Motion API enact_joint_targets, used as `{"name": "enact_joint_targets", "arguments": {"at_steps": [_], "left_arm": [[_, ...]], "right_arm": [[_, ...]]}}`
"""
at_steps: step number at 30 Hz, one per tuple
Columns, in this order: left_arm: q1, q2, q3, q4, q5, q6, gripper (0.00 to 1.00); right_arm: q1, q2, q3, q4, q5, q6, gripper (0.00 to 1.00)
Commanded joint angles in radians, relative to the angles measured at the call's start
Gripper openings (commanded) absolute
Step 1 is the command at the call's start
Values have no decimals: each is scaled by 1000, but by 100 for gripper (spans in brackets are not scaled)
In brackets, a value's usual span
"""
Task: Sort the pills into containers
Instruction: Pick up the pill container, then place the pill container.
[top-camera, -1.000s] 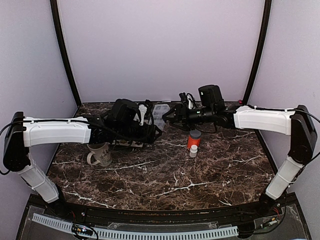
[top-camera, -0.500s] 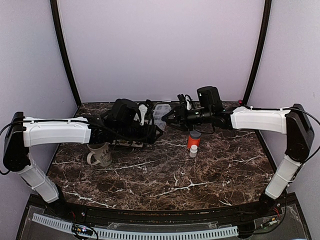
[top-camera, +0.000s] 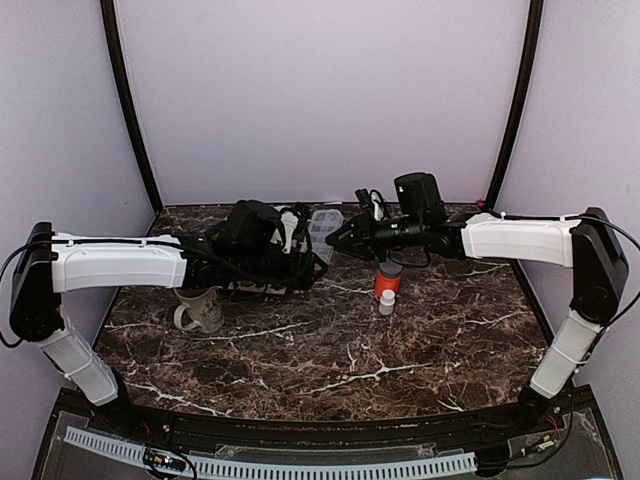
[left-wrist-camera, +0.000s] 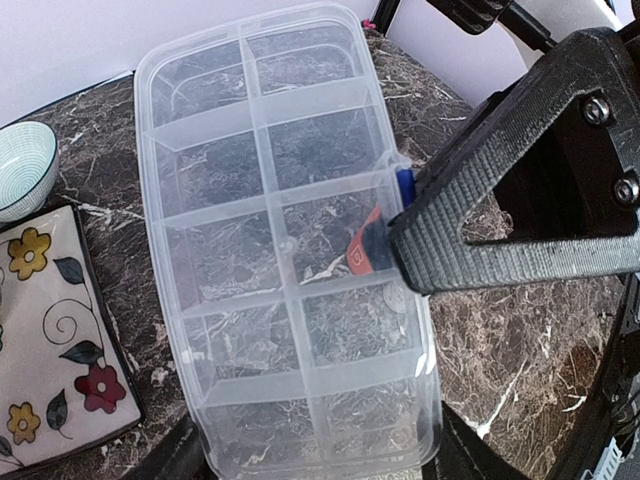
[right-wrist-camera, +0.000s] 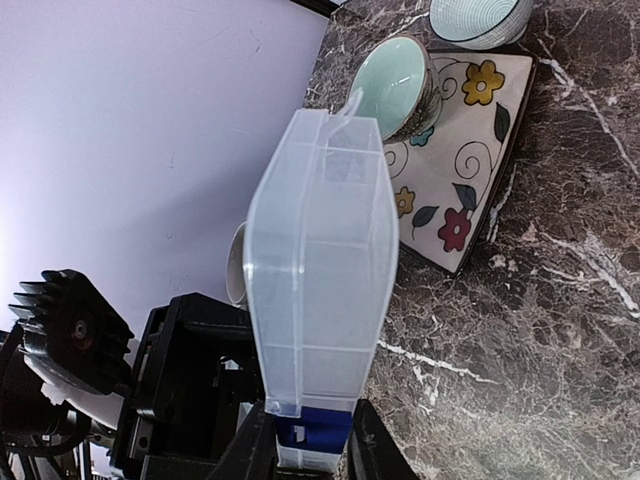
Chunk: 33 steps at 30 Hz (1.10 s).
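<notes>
The containers are the cells of one clear organiser box (top-camera: 322, 222), held above the table's back. From the left wrist, the box (left-wrist-camera: 280, 250) stretches away, and my left gripper (left-wrist-camera: 320, 455) holds its near end with a finger at each corner. My right gripper (right-wrist-camera: 310, 440) is closed on the box (right-wrist-camera: 320, 250) at its blue latch (right-wrist-camera: 312, 432). That latch (left-wrist-camera: 404, 185) also shows in the left wrist view, beside the right finger (left-wrist-camera: 520, 210). No pills are visible, and the cells look empty.
An orange bottle (top-camera: 388, 279) and a small white bottle (top-camera: 387, 302) stand on the marble below the right arm. A cream mug (top-camera: 200, 308) sits under the left arm. A floral tray (left-wrist-camera: 50, 330) with pale green bowls (right-wrist-camera: 395, 85) lies to the left of the box.
My right gripper has moved slightly left and narrowed its jaws onto the latch edge of the box. My left gripper has kept its hold, barely shifting.
</notes>
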Motion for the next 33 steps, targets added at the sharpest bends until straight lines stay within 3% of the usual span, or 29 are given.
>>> {"name": "enact_joint_targets", "arguments": {"at_steps": [1, 21, 33], "left_arm": [[7, 19, 19, -46, -46, 9, 40], [6, 59, 91, -162, -183, 21, 41], [6, 95, 142, -212, -247, 26, 41]], "right_arm": [[-7, -10, 29, 14, -5, -27, 22], [-8, 21, 90, -144, 56, -93, 21], [-8, 30, 129, -237, 95, -136, 26]]}}
